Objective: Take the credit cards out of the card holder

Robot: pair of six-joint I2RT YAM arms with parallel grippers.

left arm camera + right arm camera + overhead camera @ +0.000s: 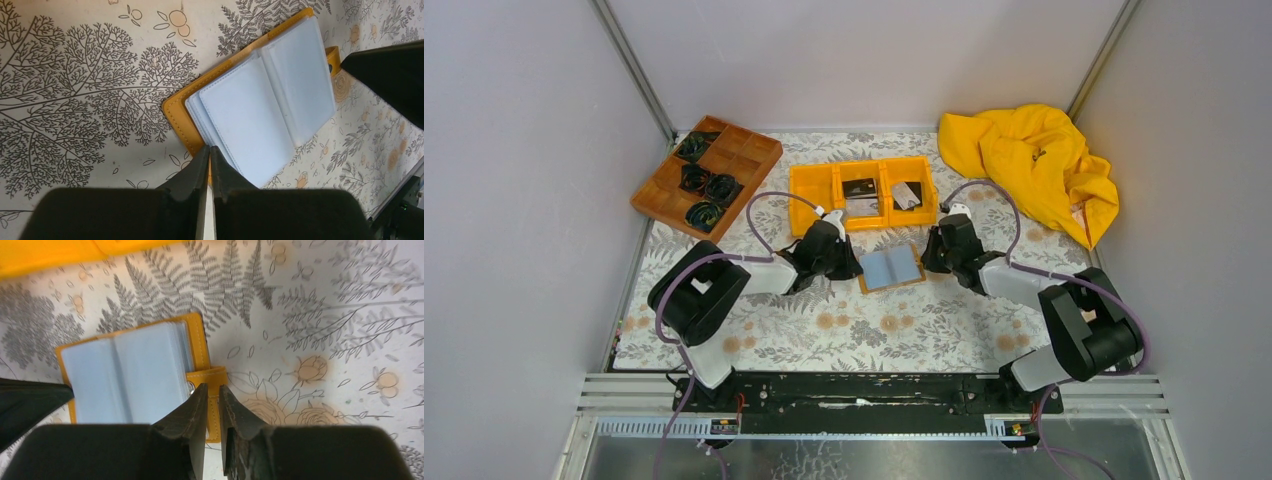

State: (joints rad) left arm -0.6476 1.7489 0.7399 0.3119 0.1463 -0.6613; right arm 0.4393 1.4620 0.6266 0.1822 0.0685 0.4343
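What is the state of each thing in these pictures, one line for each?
card holder: open flat, visible pockets look empty.
orange bin: cards in two compartments.
wooden tray: partly filled with black coils.
yellow cloth: crumpled.
left gripper: shut, at holder's edge.
right gripper: slightly open over snap tab.

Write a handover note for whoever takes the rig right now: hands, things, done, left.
Left hand: fingers shut at the card holder's corner; a pinch can't be confirmed.
Right hand: narrow gap, tips over the snap tab; grip unclear.
The card holder lies open on the table between the hands. The credit cards are in the orange bin's middle and right compartments.
Done: visible sleeves look empty.
Left: check the sleeves underneath for remaining cards.
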